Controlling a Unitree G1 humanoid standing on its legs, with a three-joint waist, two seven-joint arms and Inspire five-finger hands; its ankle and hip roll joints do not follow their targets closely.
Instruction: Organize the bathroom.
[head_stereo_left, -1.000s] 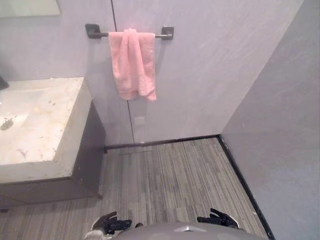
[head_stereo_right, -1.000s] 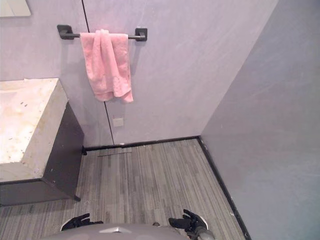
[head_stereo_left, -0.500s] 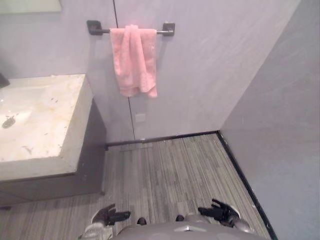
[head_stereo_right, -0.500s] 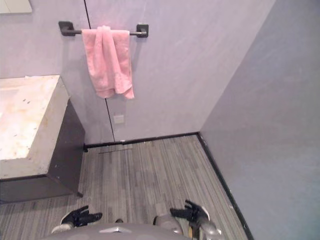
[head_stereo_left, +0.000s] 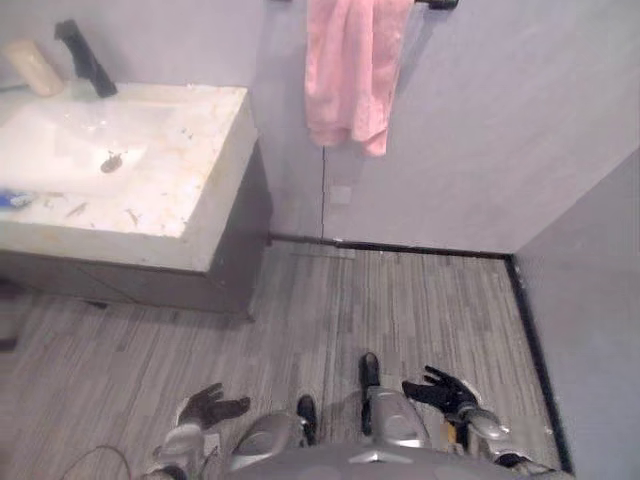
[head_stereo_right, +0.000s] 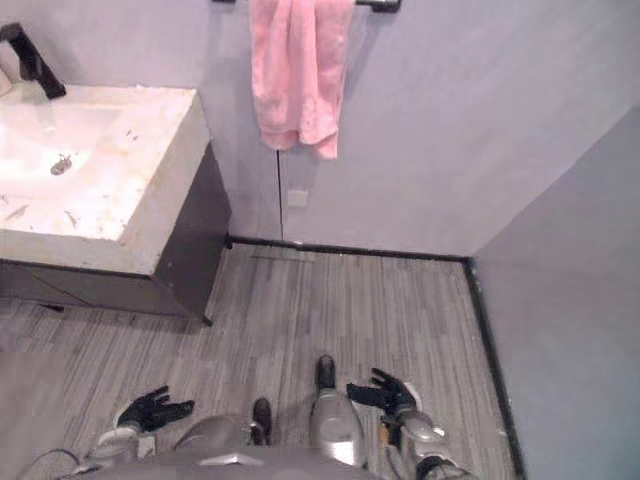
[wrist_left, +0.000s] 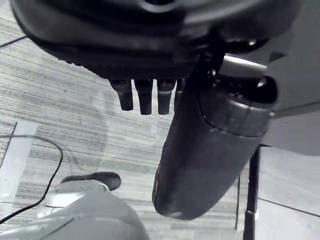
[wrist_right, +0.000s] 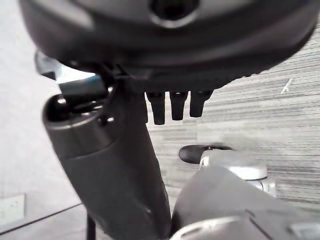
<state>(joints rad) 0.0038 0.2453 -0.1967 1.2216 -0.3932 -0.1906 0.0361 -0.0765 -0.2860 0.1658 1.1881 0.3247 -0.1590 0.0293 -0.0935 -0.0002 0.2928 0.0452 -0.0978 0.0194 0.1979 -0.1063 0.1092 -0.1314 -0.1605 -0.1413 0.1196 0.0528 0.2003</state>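
The pink towel (head_stereo_left: 347, 70) hangs bunched and uneven from the wall bar (head_stereo_right: 377, 5), beside the sink counter (head_stereo_left: 215, 190). My left hand (head_stereo_left: 207, 408) and right hand (head_stereo_left: 440, 391) hang low, fingers relaxed, empty.

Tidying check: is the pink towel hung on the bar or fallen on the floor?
Hung: the towel drapes from the bar against the wall, well above the floor.

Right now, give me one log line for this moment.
left hand open, empty | right hand open, empty | towel on bar | sink left
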